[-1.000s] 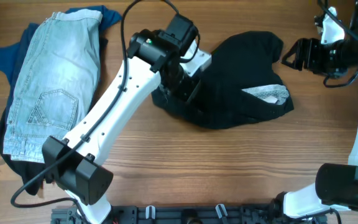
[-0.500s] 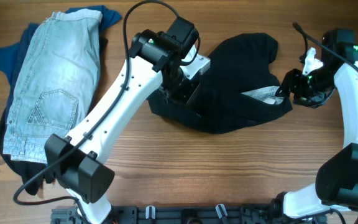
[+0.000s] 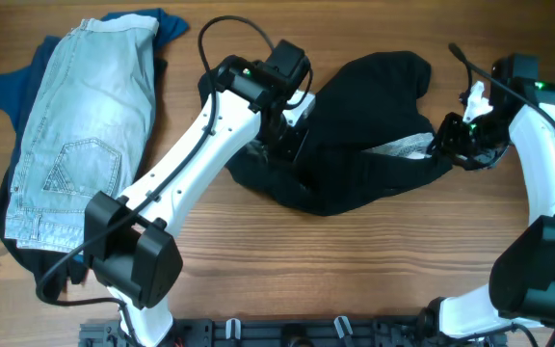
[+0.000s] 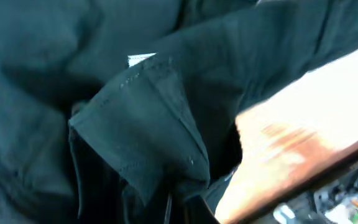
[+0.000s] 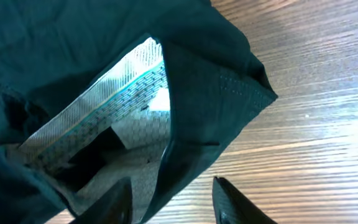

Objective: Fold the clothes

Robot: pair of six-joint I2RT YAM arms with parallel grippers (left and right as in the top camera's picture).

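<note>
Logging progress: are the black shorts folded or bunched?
Bunched: the black shorts lie in an uneven crumpled heap, pale waistband lining showing.

- The left arm [image 3: 196, 143] is made of long, rounded white shells joined by chunky black motor housings. The blockiest black housing sits down toward seven o'clock in the overhead view.
- A thin black cable [image 3: 229, 17] arcs over the arm's far end at about twelve o'clock. The same cable [image 3: 39, 286] curls off its base near eight o'clock.
- The right arm [image 3: 552, 173] has the same white shells and black joints. Small green lights [image 3: 538, 85] glow on it at about two o'clock.
- The right hand [image 5: 173, 186] has two dark, smooth fingers [image 5: 118, 198] with blunt tips. They show at the six o'clock edge of its own camera.
</note>
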